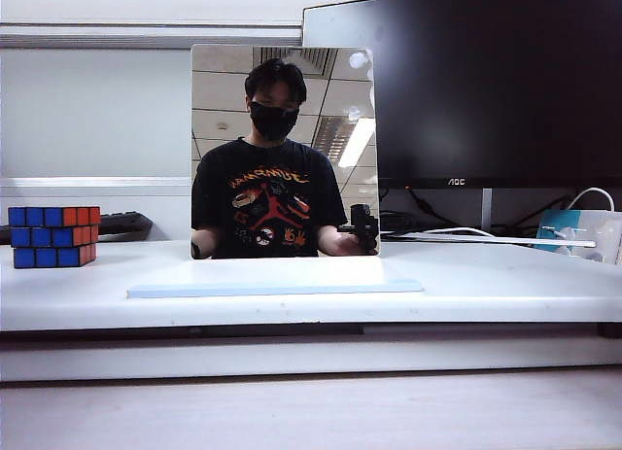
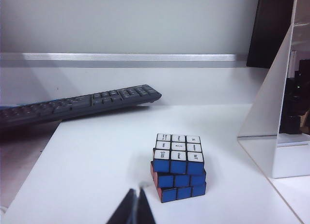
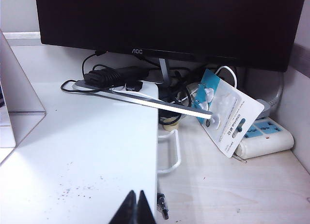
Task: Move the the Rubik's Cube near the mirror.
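Observation:
The Rubik's Cube sits at the far left of the white table top, with a blue face and an orange-red face showing. The mirror stands upright in the middle, well to the right of the cube. In the left wrist view the cube lies just beyond my left gripper, which is shut and empty, and the mirror appears at a slant. My right gripper is shut and empty, near the table top's side edge, with the mirror's slanted side at the picture's border. Neither arm shows directly in the exterior view.
A black keyboard lies behind the cube. A big black monitor stands behind the mirror. Cables, a blue-and-white packet and a power strip lie past the white table top's edge. A pale blue plate lies under the mirror.

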Robot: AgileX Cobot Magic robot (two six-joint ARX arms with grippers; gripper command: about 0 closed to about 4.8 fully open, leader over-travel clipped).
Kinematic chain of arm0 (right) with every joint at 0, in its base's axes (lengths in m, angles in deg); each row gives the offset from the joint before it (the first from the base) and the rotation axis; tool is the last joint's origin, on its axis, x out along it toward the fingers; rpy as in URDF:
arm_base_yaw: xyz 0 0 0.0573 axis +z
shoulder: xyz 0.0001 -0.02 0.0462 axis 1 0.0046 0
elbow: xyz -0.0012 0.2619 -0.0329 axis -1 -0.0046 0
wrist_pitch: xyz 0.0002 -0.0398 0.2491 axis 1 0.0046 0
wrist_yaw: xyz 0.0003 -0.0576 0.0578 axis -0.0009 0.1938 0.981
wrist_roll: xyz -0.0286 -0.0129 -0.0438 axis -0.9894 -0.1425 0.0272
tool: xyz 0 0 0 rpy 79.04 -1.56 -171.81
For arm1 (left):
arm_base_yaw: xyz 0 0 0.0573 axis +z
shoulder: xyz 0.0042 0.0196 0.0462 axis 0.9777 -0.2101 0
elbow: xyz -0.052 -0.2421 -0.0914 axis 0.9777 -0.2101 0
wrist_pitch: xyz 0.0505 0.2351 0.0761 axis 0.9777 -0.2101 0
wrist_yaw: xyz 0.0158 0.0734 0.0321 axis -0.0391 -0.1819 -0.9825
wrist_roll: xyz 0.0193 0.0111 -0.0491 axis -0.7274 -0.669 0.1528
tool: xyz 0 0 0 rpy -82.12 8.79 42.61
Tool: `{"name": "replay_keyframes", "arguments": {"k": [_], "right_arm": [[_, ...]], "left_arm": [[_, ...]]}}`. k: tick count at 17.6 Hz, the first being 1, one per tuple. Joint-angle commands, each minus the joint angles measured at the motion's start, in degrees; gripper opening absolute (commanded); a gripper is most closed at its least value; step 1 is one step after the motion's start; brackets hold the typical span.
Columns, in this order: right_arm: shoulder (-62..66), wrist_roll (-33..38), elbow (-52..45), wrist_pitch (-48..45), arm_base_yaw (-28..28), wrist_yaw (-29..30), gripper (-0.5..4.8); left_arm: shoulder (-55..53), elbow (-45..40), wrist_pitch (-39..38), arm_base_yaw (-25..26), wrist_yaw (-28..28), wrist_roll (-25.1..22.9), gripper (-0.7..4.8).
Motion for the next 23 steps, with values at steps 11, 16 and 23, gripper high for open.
{"name": "replay_keyframes", "arguments": {"k": [11, 16, 23], "right_arm": [[0.0, 0.2, -0.3, -0.6, 0.1, 29.4, -0.01], [0.0, 0.2, -0.3, -0.7, 0.1, 29.9, -0.01], [0.0, 0.2, -0.3, -0.6, 0.3, 29.9, -0.01]], "left_arm": [[0.0, 0.1, 1.4, 0.1, 0.9, 0.2, -0.05], [0.0, 0.1, 11.9, 0.0, 4.5, 20.3, -0.06], [-17.9, 16.5, 21.3, -0.5, -0.9, 6.7, 4.79]]}}
